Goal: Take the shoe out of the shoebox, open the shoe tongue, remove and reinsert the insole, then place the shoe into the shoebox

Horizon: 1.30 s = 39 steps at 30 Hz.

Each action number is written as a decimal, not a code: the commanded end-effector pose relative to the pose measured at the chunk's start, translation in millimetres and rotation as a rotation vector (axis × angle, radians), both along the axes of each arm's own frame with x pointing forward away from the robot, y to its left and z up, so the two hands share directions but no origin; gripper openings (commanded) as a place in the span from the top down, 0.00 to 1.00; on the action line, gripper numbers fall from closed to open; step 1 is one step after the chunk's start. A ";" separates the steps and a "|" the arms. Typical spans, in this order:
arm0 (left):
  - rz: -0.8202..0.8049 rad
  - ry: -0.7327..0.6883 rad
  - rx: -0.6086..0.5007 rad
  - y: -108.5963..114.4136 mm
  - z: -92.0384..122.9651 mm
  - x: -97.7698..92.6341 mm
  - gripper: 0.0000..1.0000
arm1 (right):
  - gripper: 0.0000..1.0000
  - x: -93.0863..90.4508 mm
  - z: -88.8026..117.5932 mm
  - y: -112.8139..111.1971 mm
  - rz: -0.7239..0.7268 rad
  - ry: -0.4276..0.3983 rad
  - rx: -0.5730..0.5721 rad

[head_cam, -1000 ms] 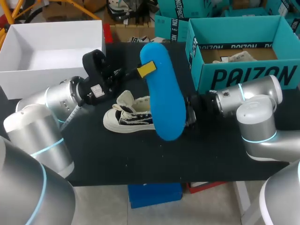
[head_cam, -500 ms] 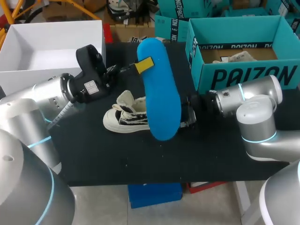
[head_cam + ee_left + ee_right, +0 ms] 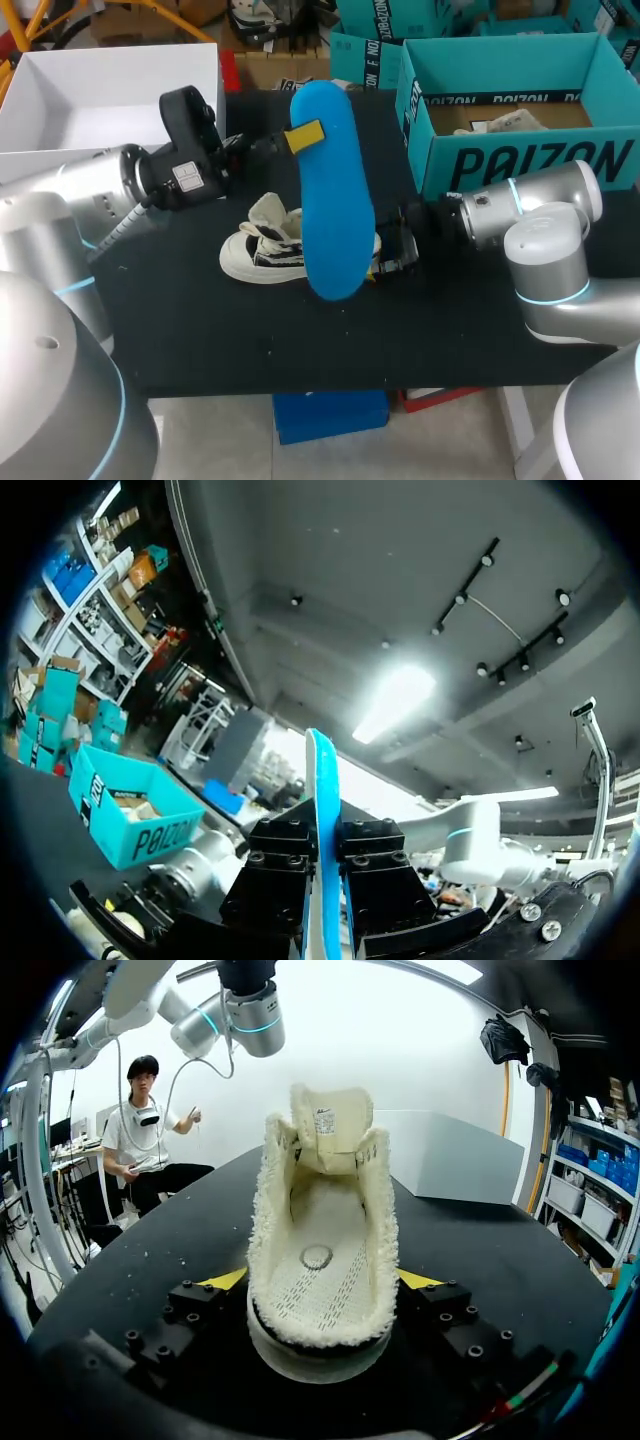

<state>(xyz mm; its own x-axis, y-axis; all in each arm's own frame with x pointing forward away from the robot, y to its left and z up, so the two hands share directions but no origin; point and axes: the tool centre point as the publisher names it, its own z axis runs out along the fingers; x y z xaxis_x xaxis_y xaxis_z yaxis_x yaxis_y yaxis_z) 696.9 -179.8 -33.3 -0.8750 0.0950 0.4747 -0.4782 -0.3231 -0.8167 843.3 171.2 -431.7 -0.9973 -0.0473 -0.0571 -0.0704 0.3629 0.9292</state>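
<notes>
The left gripper [image 3: 302,138] is clamped on the blue insole [image 3: 335,210], pinching its edge near one end; in the left wrist view both black fingers press flat on the thin blue sheet [image 3: 322,780] from either side. The insole hangs slantwise above the shoe [image 3: 265,250], clear of it. The right gripper [image 3: 385,265] grips the shoe at the heel, its yellow tips touching both fleecy sides [image 3: 325,1250]. The shoe rests on the black table [image 3: 250,340], tongue raised and toe pointing away from the right gripper. The teal shoebox [image 3: 520,160] stands behind the right arm, and a white box [image 3: 110,150] behind the left.
</notes>
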 end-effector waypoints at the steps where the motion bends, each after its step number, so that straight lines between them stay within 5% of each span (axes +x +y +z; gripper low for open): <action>1: 0.000 0.000 0.002 -1.6 0.1 1.1 1.00 | 1.00 0.2 -2.3 2.1 -0.001 0.002 -0.003; 2: 0.000 0.000 0.002 -1.6 0.1 1.1 1.00 | 1.00 0.2 -2.2 2.1 0.000 0.002 -0.007; 3: 0.000 0.000 0.002 -1.6 0.1 1.1 1.00 | 0.76 0.3 -1.7 2.0 -0.001 0.005 -0.013; 4: 0.000 0.000 0.002 -1.6 0.1 1.1 1.00 | 0.06 0.5 -0.5 0.9 0.003 0.013 -0.026; 5: 0.000 0.000 0.002 -1.6 0.1 1.1 1.00 | 0.00 0.8 1.1 -1.2 0.008 0.013 -0.045; 25: 0.000 0.000 0.002 -1.6 0.1 1.1 1.00 | 0.00 -1.9 59.4 -41.4 0.077 0.137 -0.593; 39: 0.000 0.000 0.002 -1.6 0.1 1.1 1.00 | 0.00 -1.5 78.1 -42.3 0.000 0.080 -0.931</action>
<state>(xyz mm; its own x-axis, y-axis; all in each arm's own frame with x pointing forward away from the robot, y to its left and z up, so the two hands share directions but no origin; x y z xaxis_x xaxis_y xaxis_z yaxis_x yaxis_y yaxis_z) 698.3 -179.9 -32.6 -0.8744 0.0959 0.4757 -0.4796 -0.3198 -0.8171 847.3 127.0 -360.9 -0.9952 -0.0475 0.0852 0.0006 0.8704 0.4923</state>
